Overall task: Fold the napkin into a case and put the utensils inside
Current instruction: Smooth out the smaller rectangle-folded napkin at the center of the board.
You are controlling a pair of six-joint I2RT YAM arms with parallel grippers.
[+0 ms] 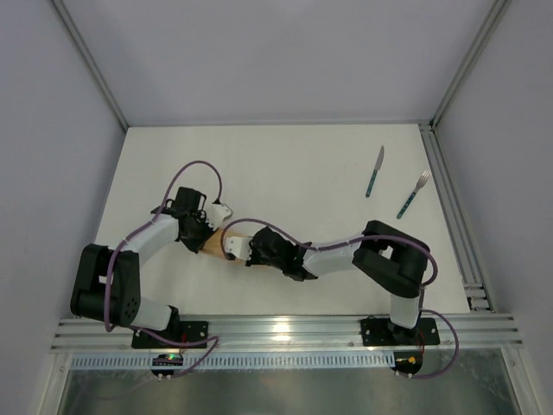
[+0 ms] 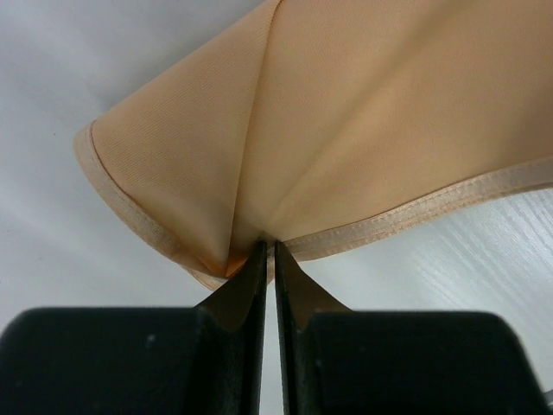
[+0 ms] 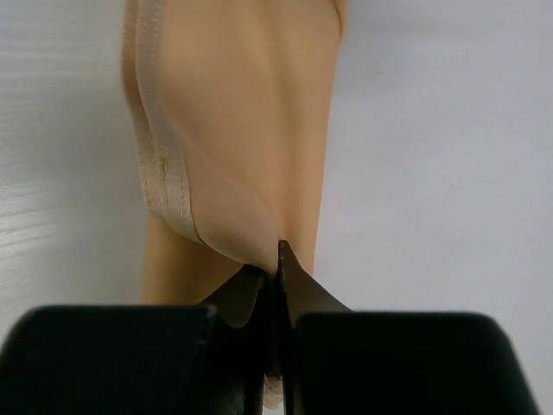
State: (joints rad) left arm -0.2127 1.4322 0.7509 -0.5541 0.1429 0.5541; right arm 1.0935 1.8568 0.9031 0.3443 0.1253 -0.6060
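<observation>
**White tabletop (image 1: 285,164), fold under way: both hands pinch the napkin (image 1: 216,244)**

On the left, the left hand (image 2: 268,249) has its jaws nearly together. It nips the napkin at its hemmed edge, where the cloth puckers into a crease. Between the arms the peach cloth sits bunched near the front of the tabletop. The right hand (image 3: 275,259) is closed tight on a doubled fold, with the hem running beside its tips. Far right, the knife (image 1: 374,171) and fork (image 1: 413,194) lie apart from each other and well away from the cloth. I judge the folding step to be in hand, with nothing pocket-shaped yet. The next move calls for the left hand to let go of its pinch while the right hand keeps hold a little longer.
</observation>
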